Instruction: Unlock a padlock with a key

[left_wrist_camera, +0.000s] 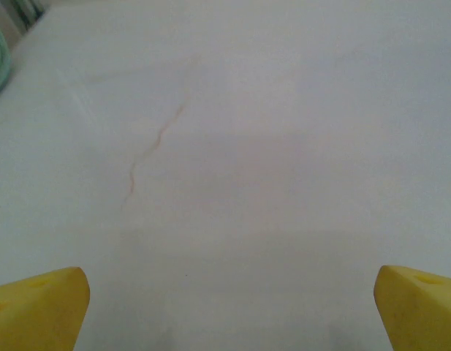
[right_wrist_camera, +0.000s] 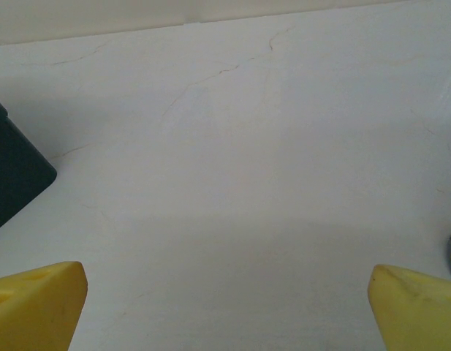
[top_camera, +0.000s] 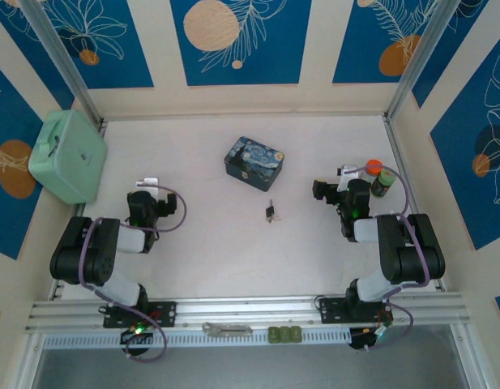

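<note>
The padlock (top_camera: pixel 271 212) is seen midway between the table's (top_camera: pixel 209 255) side edges, while the left gripper (left_wrist_camera: pixel 229 311) and right gripper (right_wrist_camera: pixel 226 311) are held wide open, empty.

The padlock (top_camera: pixel 271 212) at centre is appearing too tiny for detail; the left edge of the right wrist view is cutting the dark tin (right_wrist_camera: pixel 13 175).

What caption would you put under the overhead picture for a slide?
Both open, the left end effector and right end effector flank a tiny padlock near a painted tin.
</note>
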You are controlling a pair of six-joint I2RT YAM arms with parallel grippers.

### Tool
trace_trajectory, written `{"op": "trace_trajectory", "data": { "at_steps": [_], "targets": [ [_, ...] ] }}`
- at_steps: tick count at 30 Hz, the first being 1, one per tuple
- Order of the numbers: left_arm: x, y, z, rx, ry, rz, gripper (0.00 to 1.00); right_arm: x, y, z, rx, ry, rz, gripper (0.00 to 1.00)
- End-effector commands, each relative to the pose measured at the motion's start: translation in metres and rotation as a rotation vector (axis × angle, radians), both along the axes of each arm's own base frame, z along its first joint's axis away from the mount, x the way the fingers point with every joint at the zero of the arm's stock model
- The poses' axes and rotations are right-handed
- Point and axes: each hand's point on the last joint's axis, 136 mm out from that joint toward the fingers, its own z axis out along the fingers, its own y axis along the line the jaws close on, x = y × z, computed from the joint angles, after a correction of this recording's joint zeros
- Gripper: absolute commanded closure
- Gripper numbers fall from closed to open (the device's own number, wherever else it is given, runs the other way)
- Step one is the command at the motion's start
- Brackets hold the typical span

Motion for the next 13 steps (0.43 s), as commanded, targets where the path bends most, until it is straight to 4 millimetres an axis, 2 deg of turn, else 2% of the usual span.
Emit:
{"op": "trace_trajectory", "data": {
  "at_steps": [1,13],
  "targets": [
    [0.0132,-0.0043,0.0251,0.003,-0.095,-0.025,0.01,0.0052,-0.0021,0.0115,-0.003,-0.042,-0.013,0.01],
    [0.014,-0.0035,0.0256,0.003,-0.1,-0.02,0.0,0.0051,-0.0011,0.0116,-0.005,-0.043,-0.012,0.01]
  ]
}}
